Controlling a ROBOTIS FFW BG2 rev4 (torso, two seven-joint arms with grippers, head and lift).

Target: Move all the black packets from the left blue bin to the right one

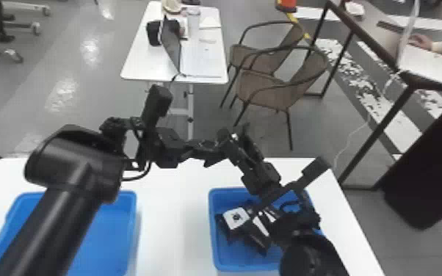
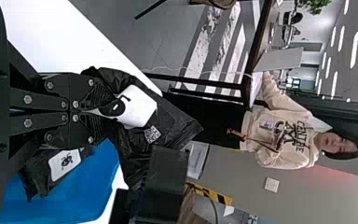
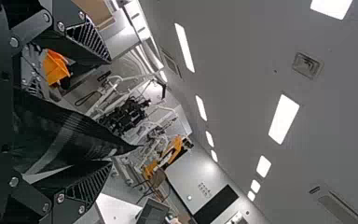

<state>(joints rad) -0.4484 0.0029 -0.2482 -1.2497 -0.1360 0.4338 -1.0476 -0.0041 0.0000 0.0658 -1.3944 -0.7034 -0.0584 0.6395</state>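
Note:
In the head view my left gripper [image 1: 217, 147] reaches across toward the right blue bin [image 1: 227, 267], meeting my right gripper [image 1: 245, 145] above its back edge. The left wrist view has my left gripper [image 2: 103, 111] shut on a black packet [image 2: 175, 122] with a white label. Fingers spread wide, my right gripper [image 3: 110, 112] in its own wrist view has black packet material [image 3: 70, 133] lying between them. Several black packets [image 1: 257, 240] rest inside the right bin. The left blue bin [image 1: 133, 216] is partly covered by my left arm.
Both bins stand on a white table [image 1: 172, 220], with bare tabletop between them. Beyond its back edge are brown chairs [image 1: 260, 88] and a small white table [image 1: 139, 62]. A dark-framed table [image 1: 374, 40] stands at the right.

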